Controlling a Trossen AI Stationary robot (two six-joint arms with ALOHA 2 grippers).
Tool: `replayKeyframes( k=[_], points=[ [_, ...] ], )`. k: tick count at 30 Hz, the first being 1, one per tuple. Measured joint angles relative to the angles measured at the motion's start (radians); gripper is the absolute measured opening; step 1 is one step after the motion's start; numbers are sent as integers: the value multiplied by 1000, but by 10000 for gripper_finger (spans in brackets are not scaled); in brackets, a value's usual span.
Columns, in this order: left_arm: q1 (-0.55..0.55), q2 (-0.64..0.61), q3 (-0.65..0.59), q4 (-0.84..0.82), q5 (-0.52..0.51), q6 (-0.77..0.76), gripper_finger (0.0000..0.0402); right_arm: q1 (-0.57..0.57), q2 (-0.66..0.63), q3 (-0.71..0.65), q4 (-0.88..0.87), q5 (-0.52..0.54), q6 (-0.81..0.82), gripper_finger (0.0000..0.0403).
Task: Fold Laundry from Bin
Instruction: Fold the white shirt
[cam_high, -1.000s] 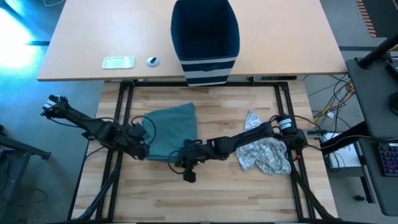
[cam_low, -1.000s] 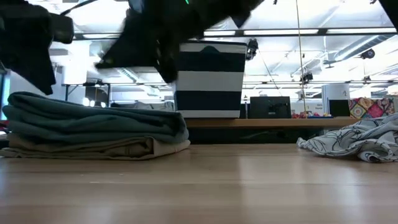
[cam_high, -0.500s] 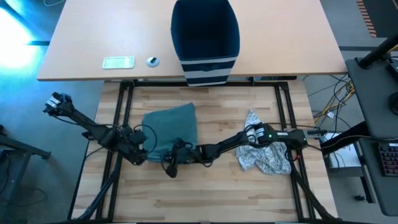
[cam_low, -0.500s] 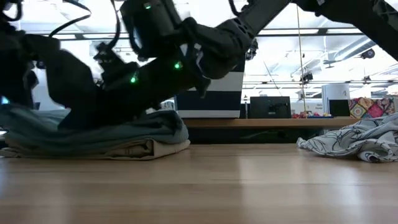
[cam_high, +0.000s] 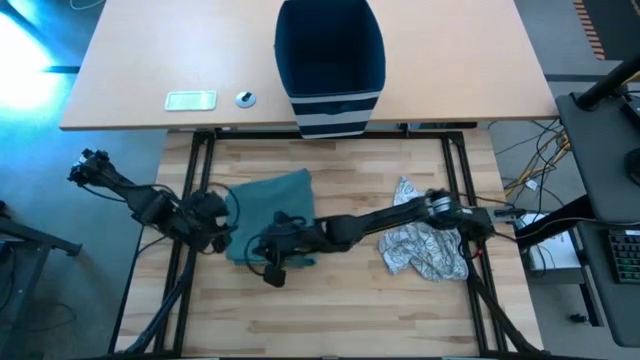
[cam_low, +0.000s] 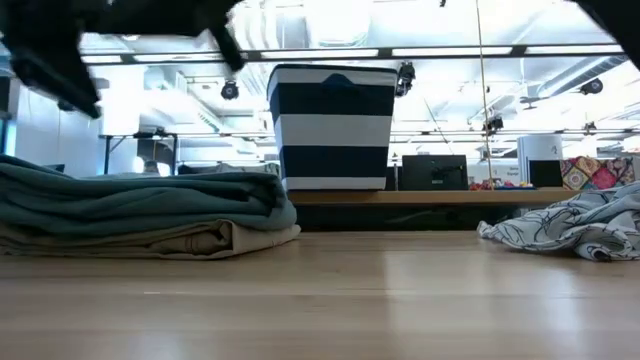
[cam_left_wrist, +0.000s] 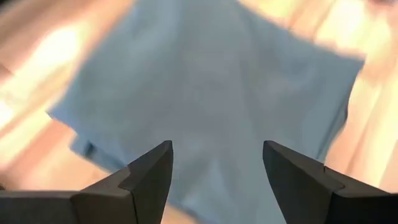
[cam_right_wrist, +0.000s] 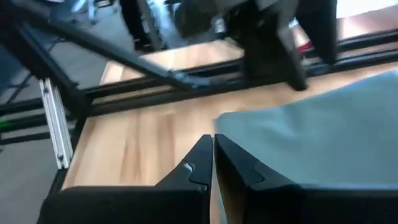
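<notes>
The folded teal-green garment (cam_high: 275, 205) lies on a folded beige one (cam_low: 200, 240), a flat stack on the left half of the wooden table. My left gripper (cam_left_wrist: 214, 168) hangs open above the stack's left edge (cam_high: 222, 232), clear of the cloth. My right gripper (cam_right_wrist: 211, 158) is shut and hovers by the stack's near left corner (cam_high: 262, 255), holding nothing. A crumpled grey patterned piece (cam_high: 428, 240) lies on the right half. The navy striped bin (cam_high: 330, 60) stands on the far table.
A small white flat device (cam_high: 190, 100) and a small round object (cam_high: 245, 98) lie on the far table, left of the bin. Bare wood runs along the near edge (cam_high: 330, 310) and between the stack and the grey piece (cam_low: 400, 250).
My right gripper has gone toward the table's left along the stack's near edge, dipped low beside the stack half a second ago, then risen; it has stayed shut. My left gripper has lifted a little off the stack's left edge.
</notes>
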Motion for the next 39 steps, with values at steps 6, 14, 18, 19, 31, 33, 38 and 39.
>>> replayKeyframes(
  k=[6, 14, 18, 19, 31, 33, 38, 39],
  points=[
    [11, -26, -1, 153, -188, 73, 233, 3, -247, -114, -228, 69, 24, 12],
    [21, 23, -72, 686, -228, 425, 233, 143, -453, -326, -986, 105, 534, 28],
    [34, 94, -90, 880, -227, 510, 233, 208, -519, -475, -1241, -41, 742, 74],
    [38, 114, -90, 912, -226, 521, 233, 216, -531, -521, -1266, -71, 770, 88],
    [47, 309, 23, 943, -131, 525, 233, 213, -715, -1032, -1067, -196, 920, 194],
    [47, 327, 52, 910, -127, 525, 233, 214, -721, -1074, -1014, -206, 931, 193],
    [52, 374, 115, 829, -131, 526, 233, 213, -720, -1081, -1008, -191, 912, 124],
    [61, 381, 124, 826, -95, 525, 233, 213, -720, -1064, -1009, -185, 893, 96]
  ],
)
